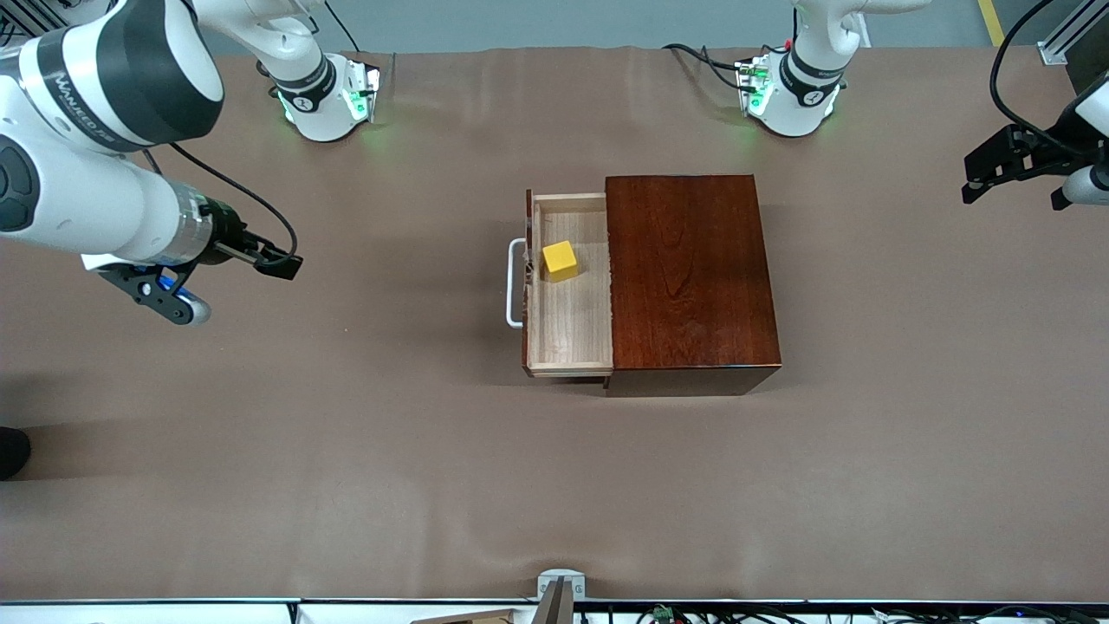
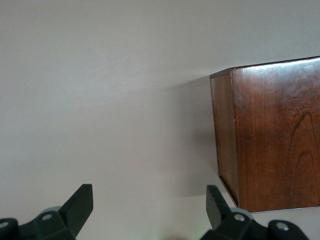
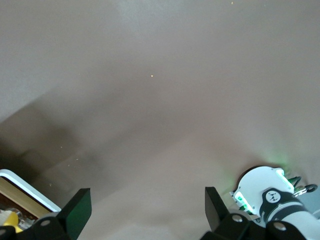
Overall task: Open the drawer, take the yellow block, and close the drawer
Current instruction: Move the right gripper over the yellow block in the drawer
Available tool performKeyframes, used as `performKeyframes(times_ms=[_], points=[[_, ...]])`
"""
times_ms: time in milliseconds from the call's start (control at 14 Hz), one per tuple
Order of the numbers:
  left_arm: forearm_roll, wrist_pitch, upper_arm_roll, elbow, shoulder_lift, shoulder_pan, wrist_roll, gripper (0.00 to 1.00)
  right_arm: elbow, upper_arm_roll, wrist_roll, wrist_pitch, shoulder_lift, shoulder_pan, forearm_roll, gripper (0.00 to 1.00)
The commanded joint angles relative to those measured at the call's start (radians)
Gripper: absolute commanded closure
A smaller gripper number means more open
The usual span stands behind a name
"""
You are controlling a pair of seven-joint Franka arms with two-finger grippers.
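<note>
The drawer [image 1: 569, 334] stands pulled out of the dark reddish-brown box [image 1: 689, 277] toward the right arm's end of the table, its white loop handle [image 1: 515, 286] outermost. The yellow block [image 1: 560, 260] lies inside on the light wood floor. My right gripper [image 1: 282, 263] hangs open and empty over bare table, well short of the handle; its wrist view [image 3: 148, 210] catches the handle [image 3: 25, 187] and a sliver of the block [image 3: 10, 217]. My left gripper [image 1: 1009, 186] waits open over the table at the left arm's end, and a corner of the box [image 2: 275, 135] shows past its fingers [image 2: 80, 205].
Brown cloth covers the table [image 1: 346, 451]. The two arm bases [image 1: 325, 100] [image 1: 793, 95] stand along the edge farthest from the front camera. A small metal fitting [image 1: 559, 589] sits at the nearest edge.
</note>
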Motion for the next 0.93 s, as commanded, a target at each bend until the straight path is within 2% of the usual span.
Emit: performKeyframes(times_ms=[0,285,498,854], points=[[-0.025,-0.002,-0.009,-0.035,-0.028,0.009,-0.007,0.00,-0.012,-0.006,0.104,0.014,-0.011,0.040,0.014,0.00],[-0.025,0.003,-0.014,-0.037,-0.014,0.015,-0.009,0.00,-0.068,-0.006,0.250,0.109,-0.010,0.109,0.025,0.00],[-0.025,0.001,-0.013,-0.038,-0.011,0.018,-0.007,0.00,-0.108,-0.007,0.461,0.192,-0.010,0.204,0.031,0.00],[-0.025,-0.002,-0.013,-0.030,0.011,0.017,-0.009,0.00,-0.177,-0.007,0.669,0.329,-0.005,0.304,0.032,0.00]])
